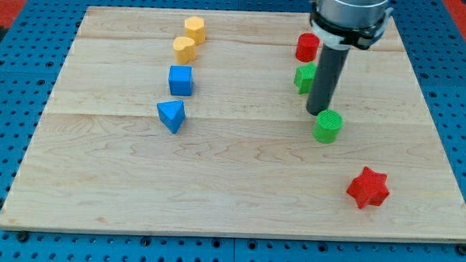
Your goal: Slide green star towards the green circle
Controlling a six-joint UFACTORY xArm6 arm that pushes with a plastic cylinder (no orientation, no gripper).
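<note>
The green star (303, 77) lies at the view's upper right, partly hidden behind my rod. The green circle (327, 126) sits just below and to the right of it. My tip (316, 111) rests on the board between them, just below the star and touching or nearly touching the circle's upper left edge.
A red cylinder (307, 47) stands just above the green star. A red star (368, 188) lies at the lower right. On the left are a yellow hexagon (194, 28), a yellow block (184, 48), a blue cube (180, 79) and a blue triangle (171, 115). The wooden board (230, 209) ends in a pegboard surround.
</note>
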